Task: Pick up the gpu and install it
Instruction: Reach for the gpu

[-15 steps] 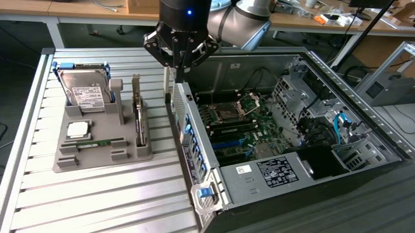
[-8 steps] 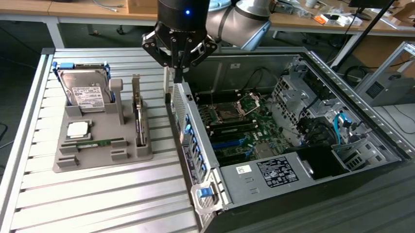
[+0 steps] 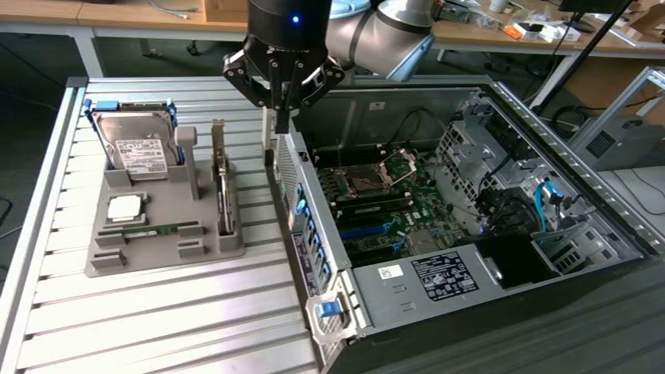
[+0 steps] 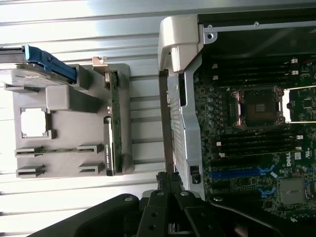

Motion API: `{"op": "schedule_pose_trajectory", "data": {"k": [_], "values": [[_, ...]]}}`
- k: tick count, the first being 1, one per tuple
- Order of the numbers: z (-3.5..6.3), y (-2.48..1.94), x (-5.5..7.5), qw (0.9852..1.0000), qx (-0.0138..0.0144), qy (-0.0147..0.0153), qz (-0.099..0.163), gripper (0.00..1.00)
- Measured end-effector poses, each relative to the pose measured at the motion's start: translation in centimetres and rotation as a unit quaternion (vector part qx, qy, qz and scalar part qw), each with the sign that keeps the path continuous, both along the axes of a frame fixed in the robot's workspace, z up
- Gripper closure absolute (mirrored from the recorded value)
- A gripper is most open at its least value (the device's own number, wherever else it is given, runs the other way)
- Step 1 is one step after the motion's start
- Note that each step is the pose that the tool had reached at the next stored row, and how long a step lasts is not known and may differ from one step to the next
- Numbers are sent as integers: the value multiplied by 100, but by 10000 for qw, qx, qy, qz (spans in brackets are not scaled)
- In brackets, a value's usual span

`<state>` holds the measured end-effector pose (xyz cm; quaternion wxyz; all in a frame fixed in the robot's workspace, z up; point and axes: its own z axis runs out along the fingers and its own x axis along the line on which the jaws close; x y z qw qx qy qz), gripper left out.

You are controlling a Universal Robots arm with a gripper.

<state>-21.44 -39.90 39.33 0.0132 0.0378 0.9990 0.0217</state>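
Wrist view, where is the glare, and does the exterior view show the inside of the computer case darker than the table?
Wrist view: glare whitens the table slats near the hard drive, while the motherboard sits dim. Exterior view: yes, the table is evenly bright and the inside of the case lies in shadow.

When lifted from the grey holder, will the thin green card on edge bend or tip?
The thin dark green circuit card with silver end bracket probably stays stiff, as a rigid board. So thin, it is likely light. Standing on edge in the grey holder, it could tip once out of its slot.
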Motion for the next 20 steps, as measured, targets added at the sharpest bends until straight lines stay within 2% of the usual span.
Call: {"op": "schedule_pose_trajectory", "data": {"k": [20], "values": [[1, -1, -106, 10000, 0, 0, 0, 89]]}}
